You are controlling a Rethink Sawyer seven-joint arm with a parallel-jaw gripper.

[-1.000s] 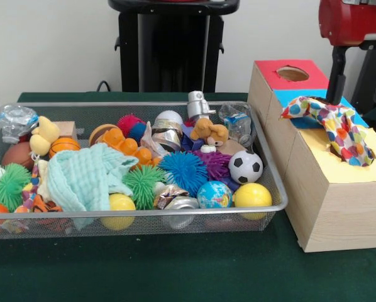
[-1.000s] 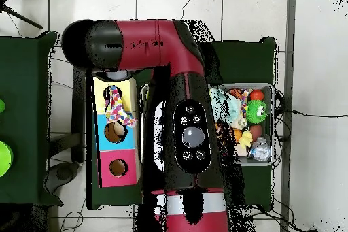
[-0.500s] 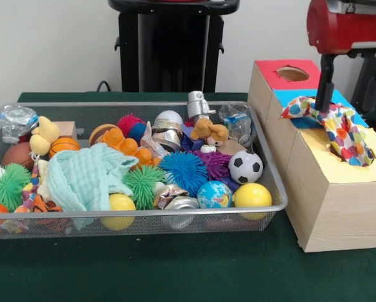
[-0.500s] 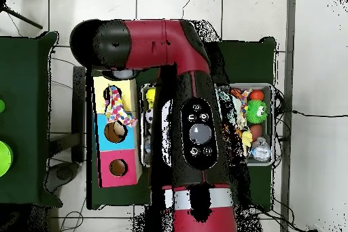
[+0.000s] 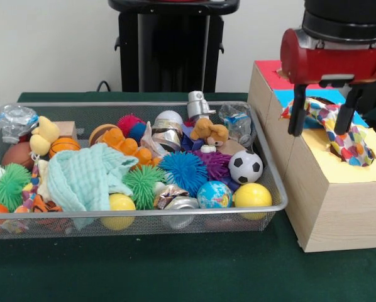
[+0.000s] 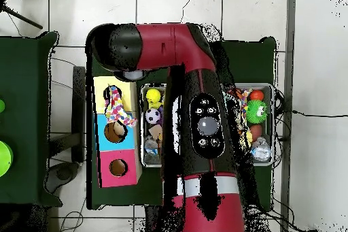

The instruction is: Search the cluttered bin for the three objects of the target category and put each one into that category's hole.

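A polka-dot cloth (image 5: 336, 129) lies draped over the blue and yellow tops of the wooden sorting box (image 5: 339, 195). My gripper (image 5: 321, 123) hangs open just over the box, its two black fingers (image 5: 296, 116) standing apart on either side of the cloth's upper end without gripping it. In the overhead view the cloth (image 6: 117, 107) lies across the yellow hole, while the blue section's hole (image 6: 115, 132) and the red section's hole (image 6: 118, 168) show uncovered. A mint-green cloth (image 5: 86, 176) lies in the wire bin (image 5: 175, 212) at the left.
The bin holds several balls, spiky toys, crushed cans, plush animals and plastic bottles. A soccer ball (image 5: 245, 167) and a yellow ball (image 5: 251, 195) sit at the bin's end nearest the box. In the overhead view my arm (image 6: 204, 127) covers the bin's middle.
The arm has swung left in the front view, staying above the box. Both fingers now show, spread apart. The polka-dot cloth has stayed on the box.
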